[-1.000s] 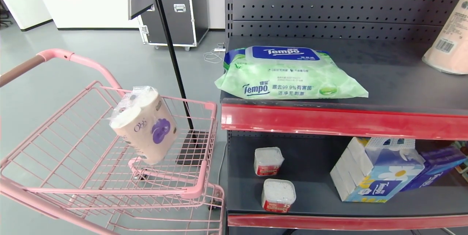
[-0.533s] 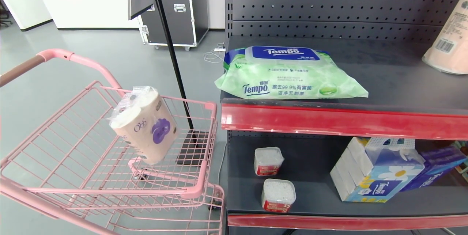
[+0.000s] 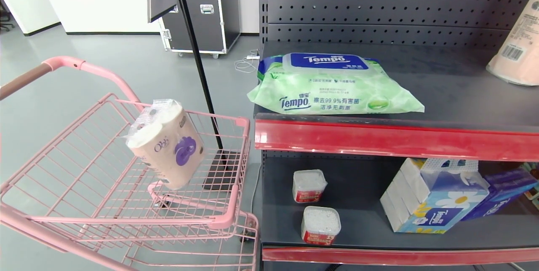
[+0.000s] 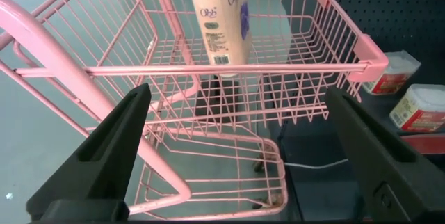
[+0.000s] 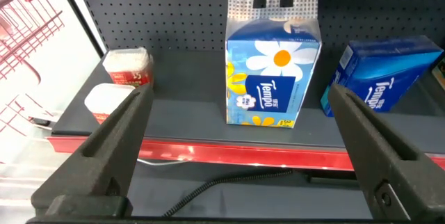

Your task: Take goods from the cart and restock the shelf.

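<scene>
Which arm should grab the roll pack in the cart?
Left. Its open jaws face the pink wire cart, the beige plastic-wrapped roll pack straight ahead; the right arm's jaws face the blue flowered tissue pack on the dark shelf.

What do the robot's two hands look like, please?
The left hand and right hand look alike: each has two matte black fingers, broad, flat-faced and tapering to a wedge tip. Their surfaces are plain.

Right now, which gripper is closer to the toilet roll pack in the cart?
Left. The left gripper hangs open facing the cart, the toilet roll pack straight ahead; the right gripper faces the lower shelf.
</scene>
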You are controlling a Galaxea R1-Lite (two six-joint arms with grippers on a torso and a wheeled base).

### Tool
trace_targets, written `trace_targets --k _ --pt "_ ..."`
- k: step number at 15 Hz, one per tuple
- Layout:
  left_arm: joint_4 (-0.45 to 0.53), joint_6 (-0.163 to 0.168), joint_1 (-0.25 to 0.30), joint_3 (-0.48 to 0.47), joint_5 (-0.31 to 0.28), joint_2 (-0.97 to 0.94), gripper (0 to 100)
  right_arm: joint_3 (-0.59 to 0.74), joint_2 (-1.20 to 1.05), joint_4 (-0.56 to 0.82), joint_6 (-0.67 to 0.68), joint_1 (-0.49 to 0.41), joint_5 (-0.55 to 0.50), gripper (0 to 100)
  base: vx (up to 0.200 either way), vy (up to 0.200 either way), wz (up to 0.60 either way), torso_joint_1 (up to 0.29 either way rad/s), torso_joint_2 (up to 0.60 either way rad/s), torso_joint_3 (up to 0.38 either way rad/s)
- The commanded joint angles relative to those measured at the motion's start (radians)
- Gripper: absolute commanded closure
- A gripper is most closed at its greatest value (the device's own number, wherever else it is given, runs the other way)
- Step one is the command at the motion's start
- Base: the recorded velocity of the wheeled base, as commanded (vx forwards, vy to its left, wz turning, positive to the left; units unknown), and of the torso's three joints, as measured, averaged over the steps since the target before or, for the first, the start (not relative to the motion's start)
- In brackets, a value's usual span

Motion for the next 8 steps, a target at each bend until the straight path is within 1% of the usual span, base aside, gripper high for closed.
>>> trace_targets --k 1,8 --pt "0.001 -0.001 0.000 0.000 0.000 0.001 0 0.000 0.000 0.000 0.000 0.001 0.000 0 0.000 0.000 0.00 0.000 0.00 0.000" --pt "0.001 -0.011 0.000 0.000 0.008 0.001 0 0.000 0.000 0.000 0.000 0.001 -0.001 0 0.000 0.000 0.00 0.000 0.00 0.000"
